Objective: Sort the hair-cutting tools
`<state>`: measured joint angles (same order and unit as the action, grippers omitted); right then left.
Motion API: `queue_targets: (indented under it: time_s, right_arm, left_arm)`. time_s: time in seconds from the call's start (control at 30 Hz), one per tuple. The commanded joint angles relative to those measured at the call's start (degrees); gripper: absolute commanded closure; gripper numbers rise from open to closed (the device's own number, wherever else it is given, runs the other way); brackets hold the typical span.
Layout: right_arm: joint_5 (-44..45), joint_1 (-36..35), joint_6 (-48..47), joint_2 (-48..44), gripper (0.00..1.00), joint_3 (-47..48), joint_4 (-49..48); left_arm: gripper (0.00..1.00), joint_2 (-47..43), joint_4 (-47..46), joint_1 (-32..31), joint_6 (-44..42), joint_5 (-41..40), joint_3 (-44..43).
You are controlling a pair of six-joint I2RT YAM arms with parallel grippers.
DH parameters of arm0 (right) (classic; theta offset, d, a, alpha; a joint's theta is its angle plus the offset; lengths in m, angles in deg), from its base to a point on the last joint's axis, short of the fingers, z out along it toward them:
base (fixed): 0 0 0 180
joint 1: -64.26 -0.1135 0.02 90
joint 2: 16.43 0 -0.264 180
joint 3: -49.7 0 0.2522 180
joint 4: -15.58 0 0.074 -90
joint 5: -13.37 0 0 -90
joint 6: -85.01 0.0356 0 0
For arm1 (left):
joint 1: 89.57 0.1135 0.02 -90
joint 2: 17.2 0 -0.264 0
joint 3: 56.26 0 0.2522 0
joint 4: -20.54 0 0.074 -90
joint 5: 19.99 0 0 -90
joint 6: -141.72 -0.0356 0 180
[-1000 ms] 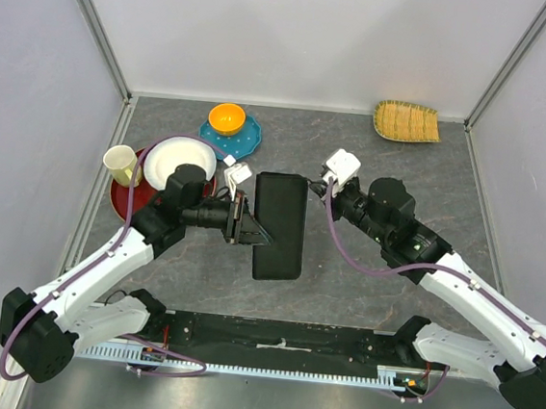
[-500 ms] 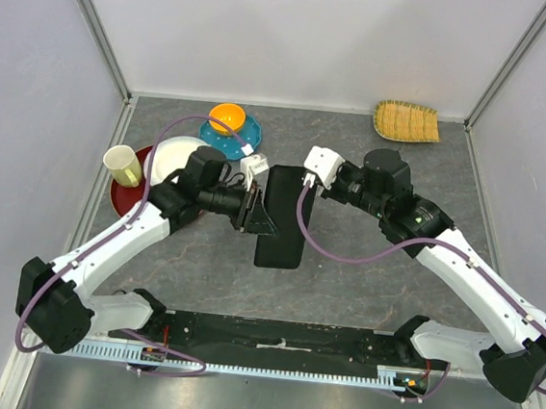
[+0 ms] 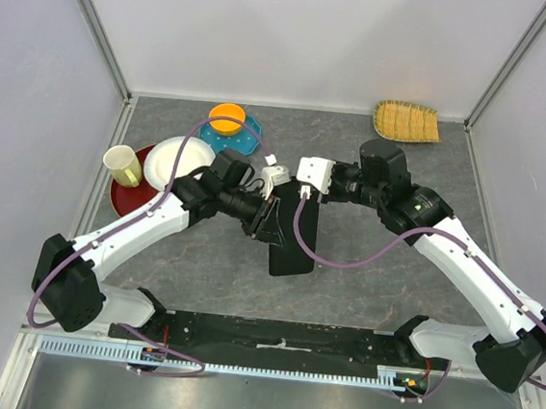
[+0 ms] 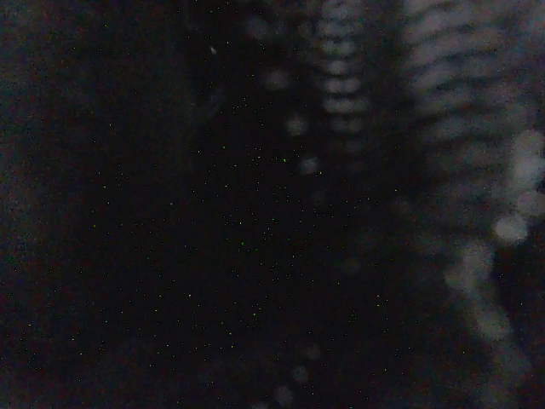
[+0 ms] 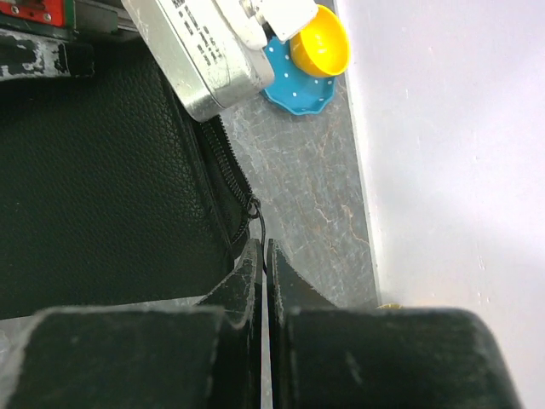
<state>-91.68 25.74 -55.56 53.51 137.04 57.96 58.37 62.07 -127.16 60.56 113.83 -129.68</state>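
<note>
No combs or scissors show in any view. A black rectangular zip case [image 3: 293,250] is held up above the table's middle, slightly tilted. My right gripper [image 3: 300,192] is at its far end; in the right wrist view the gripper [image 5: 262,247] is shut on the thin zipper pull [image 5: 255,215] at the corner of the case [image 5: 94,187]. My left gripper [image 3: 271,222] is pressed onto the case's left edge and looks closed on it. The left wrist view is almost black, filled by the case [image 4: 170,213] with blurred zipper teeth [image 4: 341,85].
An orange bowl [image 3: 227,118] sits on a blue plate [image 3: 243,140] at the back left, also seen in the right wrist view [image 5: 319,38]. A white plate [image 3: 171,156] on a red plate and a cream cup [image 3: 119,164] stand left. A woven tray [image 3: 407,121] is back right.
The left gripper moved closer to the right one over the case. The case shifted right and turned slightly, and the right gripper stayed at its far end.
</note>
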Motion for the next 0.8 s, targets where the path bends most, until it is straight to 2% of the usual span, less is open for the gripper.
queue_targets:
  time_s: [0.0,0.27,0.43,0.53,0.63,0.77]
  right_arm:
    - [-6.0,0.5,-3.0,0.3,1.0,5.6,-8.7]
    - [-9.2,0.5,-2.6,1.1,1.0,4.5,-8.5]
    - [-15.6,0.3,-0.3,2.3,1.0,5.4,-10.2]
    - [-16.0,-0.3,-0.1,3.0,1.0,5.5,-10.7]
    - [-15.7,-0.5,0.7,2.6,1.0,3.9,-10.6]
    - [-11.9,-0.6,1.8,-0.7,1.0,-1.1,-10.3]
  left_arm:
    - [0.98,1.2,6.1,-2.8,-4.2,2.3,-2.5]
    - [0.98,0.9,5.6,-3.1,-4.9,1.6,-3.2]
    - [0.98,2.1,5.5,-3.7,-6.2,3.0,-4.2]
    - [0.98,2.7,5.4,-3.9,-6.6,2.9,-5.1]
    - [0.98,1.8,4.7,-3.8,-5.9,-0.1,-6.0]
    - [0.98,-2.4,0.6,-3.8,-3.7,-8.7,-5.0]
